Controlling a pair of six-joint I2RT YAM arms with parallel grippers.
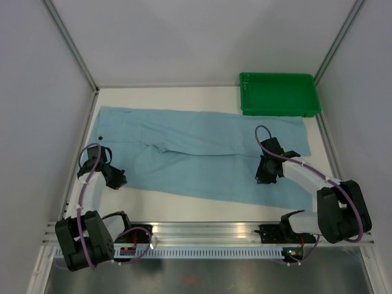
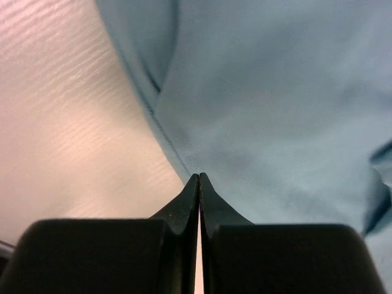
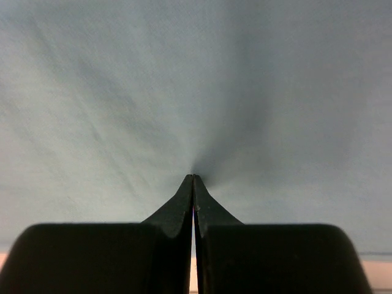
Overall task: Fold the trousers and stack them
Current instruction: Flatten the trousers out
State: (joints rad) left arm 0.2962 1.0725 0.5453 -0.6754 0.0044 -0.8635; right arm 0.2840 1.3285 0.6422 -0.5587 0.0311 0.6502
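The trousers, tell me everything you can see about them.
The trousers are light sky-blue, of soft thin cloth. They lie spread flat across the table, waist to the left and both legs running right. A small dark button sits at the waistband, and shallow creases run out from the crotch. The left gripper is shut and empty over the near hem at the waist end. The right gripper is shut and empty over the near leg. The far leg's end lies just by the tray.
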